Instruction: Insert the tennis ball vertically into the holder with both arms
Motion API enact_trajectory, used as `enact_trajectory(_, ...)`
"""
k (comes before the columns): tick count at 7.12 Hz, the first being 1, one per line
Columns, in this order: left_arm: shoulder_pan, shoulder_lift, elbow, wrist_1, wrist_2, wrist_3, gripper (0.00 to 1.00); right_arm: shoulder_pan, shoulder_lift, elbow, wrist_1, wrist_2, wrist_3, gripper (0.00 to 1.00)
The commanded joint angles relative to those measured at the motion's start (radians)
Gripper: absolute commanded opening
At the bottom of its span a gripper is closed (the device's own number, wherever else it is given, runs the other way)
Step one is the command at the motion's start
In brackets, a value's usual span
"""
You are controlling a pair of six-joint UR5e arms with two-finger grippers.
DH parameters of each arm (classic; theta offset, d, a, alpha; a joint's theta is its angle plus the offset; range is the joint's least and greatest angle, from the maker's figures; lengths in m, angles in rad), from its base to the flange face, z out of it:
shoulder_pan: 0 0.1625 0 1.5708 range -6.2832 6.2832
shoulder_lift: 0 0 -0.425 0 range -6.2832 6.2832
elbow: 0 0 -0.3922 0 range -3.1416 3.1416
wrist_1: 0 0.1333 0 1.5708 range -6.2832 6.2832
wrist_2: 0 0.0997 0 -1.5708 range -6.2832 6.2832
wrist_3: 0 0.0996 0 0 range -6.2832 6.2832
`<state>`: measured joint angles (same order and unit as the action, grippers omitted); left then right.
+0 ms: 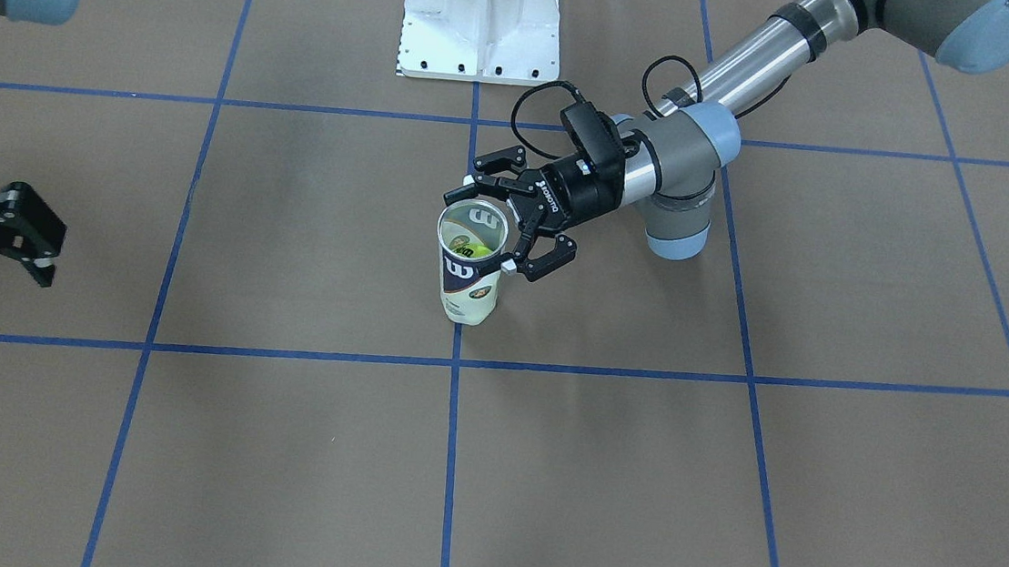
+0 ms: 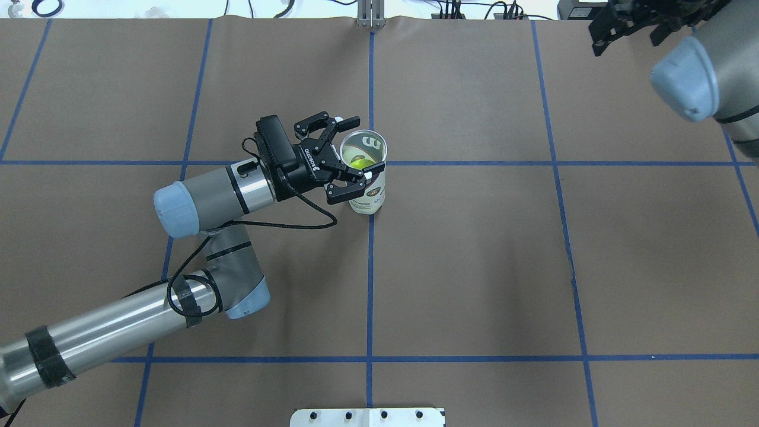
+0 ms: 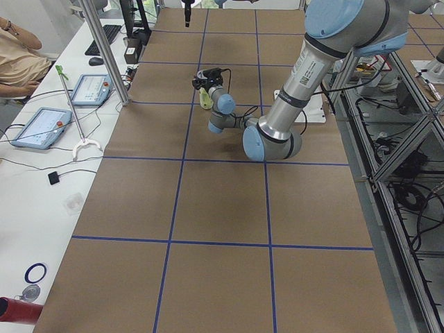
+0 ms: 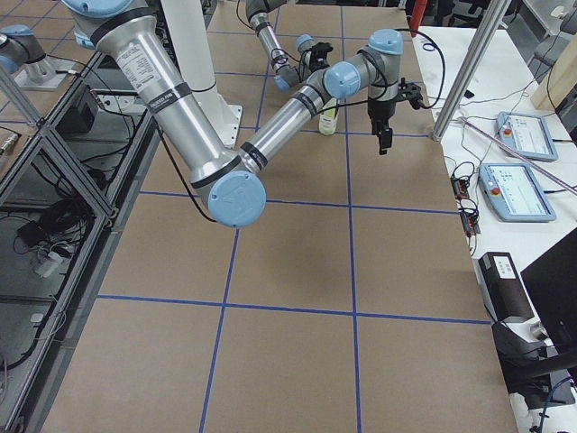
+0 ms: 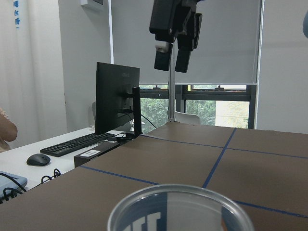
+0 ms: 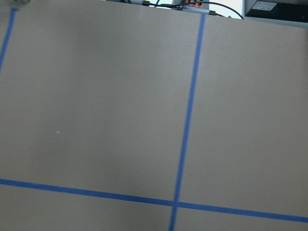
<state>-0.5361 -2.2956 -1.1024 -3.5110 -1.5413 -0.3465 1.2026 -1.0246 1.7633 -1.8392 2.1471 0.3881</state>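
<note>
The fuzzy yellow-green tennis ball (image 2: 360,161) sits inside the clear plastic can (image 2: 370,198). The left claw (image 2: 364,146) straddles the rim, spread wide; I cannot tell if it is gripping. It should probably back away level, without tipping the can.

**Matt paper, clear plastic, polished metal**

The bench (image 1: 270,455) wears matt brown paper, crossed by smooth blue tape (image 1: 448,480); the holder (image 1: 470,294) is clear glossy plastic with a printed label; the tennis ball (image 1: 464,248) looks fuzzy; the left pincer (image 1: 482,231) is matt black; the left arm (image 1: 752,63) has a polished silver metal tube; the pedestal (image 1: 482,17) is smooth white-painted metal.
</note>
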Motion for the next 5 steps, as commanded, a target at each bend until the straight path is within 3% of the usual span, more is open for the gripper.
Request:
enact_trajectory(1,-0.030,-0.001,-0.040,0.001,0.001,-0.005,0.99,0.099,-0.063,-0.054,0.005,0.049,-0.191,1.00)
enact_trajectory(3,-0.102,0.030,-0.040,0.033,-0.002,-0.003,0.99,0.240,-0.214,-0.167,0.134,0.118,-0.357,1.00)
enact_trajectory(5,-0.212,0.100,-0.040,0.078,-0.074,-0.003,0.99,0.322,-0.374,-0.212,0.236,0.114,-0.365,1.00)
